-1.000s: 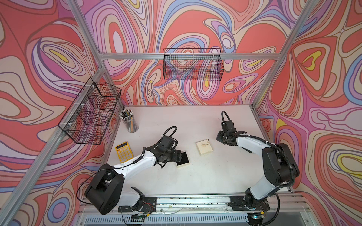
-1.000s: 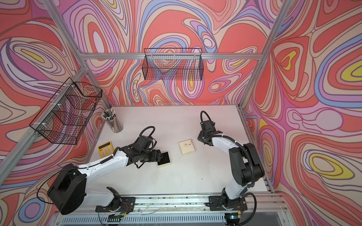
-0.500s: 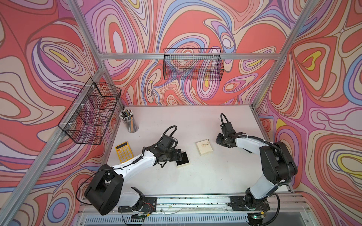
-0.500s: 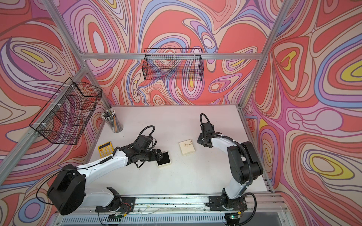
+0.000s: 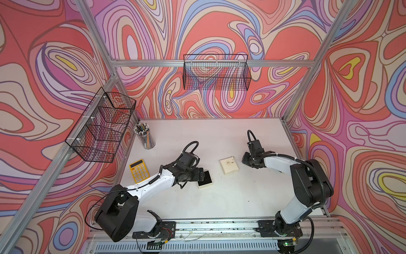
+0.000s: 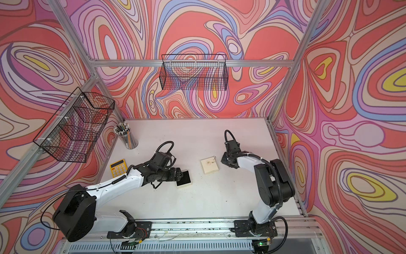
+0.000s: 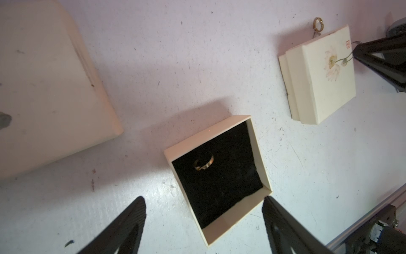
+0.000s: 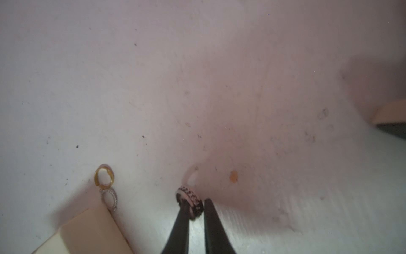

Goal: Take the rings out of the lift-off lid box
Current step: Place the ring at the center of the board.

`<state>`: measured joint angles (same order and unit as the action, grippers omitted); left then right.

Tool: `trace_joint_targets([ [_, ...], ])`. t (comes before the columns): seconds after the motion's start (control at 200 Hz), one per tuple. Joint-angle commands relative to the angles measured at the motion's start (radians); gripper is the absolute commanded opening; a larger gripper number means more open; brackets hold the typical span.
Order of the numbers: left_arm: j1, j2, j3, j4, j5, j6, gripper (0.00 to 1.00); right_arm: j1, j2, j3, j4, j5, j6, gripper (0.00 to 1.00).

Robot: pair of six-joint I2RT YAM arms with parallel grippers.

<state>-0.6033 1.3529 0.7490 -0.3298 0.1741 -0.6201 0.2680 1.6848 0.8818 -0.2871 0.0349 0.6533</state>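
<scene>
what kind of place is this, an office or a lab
Most likely a robot lab cell dressed as a desk: an aluminium frame, two robot arms bolted to a front rail, plus a calculator and pencil cup.

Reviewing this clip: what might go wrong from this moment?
The dark-patterned metal ring is upright between the tips of the right tool; once released it may roll away. One thin metal ring lies inside the black-lined cream box, and the wide-open left tool has a finger at the box's corner, so it might shove the box.
</scene>
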Motion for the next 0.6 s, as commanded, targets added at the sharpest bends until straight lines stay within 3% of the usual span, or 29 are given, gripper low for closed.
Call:
trace_joint_targets([
  [0.0,-0.004,0.006,0.028,-0.038,-0.022,0.015,0.87,-0.004,-0.019,-0.016,-0.021,0.0,0.015,0.38],
  [0.165,-0.003,0.002,0.03,-0.039,-0.032,0.018,0.87,-0.004,-0.057,-0.027,-0.029,-0.003,0.011,0.48],
  [0.396,0.023,-0.017,0.032,-0.033,-0.042,0.02,1.0,0.002,-0.17,-0.032,-0.042,-0.064,-0.037,0.62],
  [0.596,0.12,-0.047,-0.016,0.008,0.048,0.01,1.0,0.14,-0.235,0.02,-0.075,-0.045,-0.056,0.65],
])
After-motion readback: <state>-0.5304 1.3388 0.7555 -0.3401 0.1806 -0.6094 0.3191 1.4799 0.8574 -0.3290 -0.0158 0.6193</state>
